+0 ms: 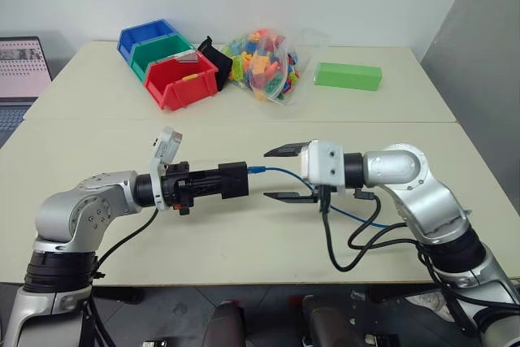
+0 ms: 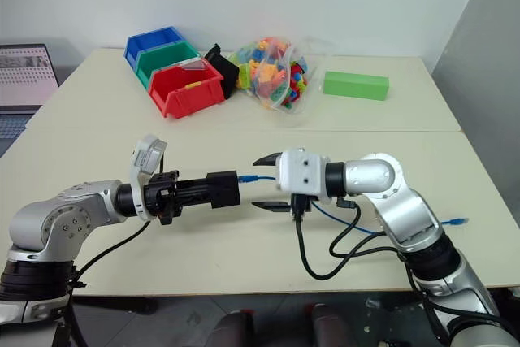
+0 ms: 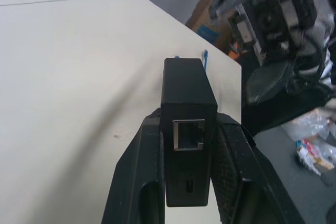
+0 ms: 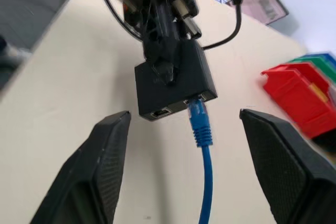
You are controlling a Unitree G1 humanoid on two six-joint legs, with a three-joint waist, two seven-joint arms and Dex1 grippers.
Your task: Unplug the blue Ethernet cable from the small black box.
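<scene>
plugged blue ethernet cable (image 4: 202, 145) between open right gripper (image 4: 184, 171) fingers

Small black box (image 4: 173, 85): flat, matte, square-edged; held level above the cream worktop, clamped between the left hand's (image 1: 231, 182) fingers, ports on two opposite sides.
Blue Ethernet cable (image 4: 202, 145): thin, bright blue; one plug still seated in the box's port, cord running toward the right arm and sagging behind it; far plug (image 2: 460, 221) lying on the worktop.
</scene>
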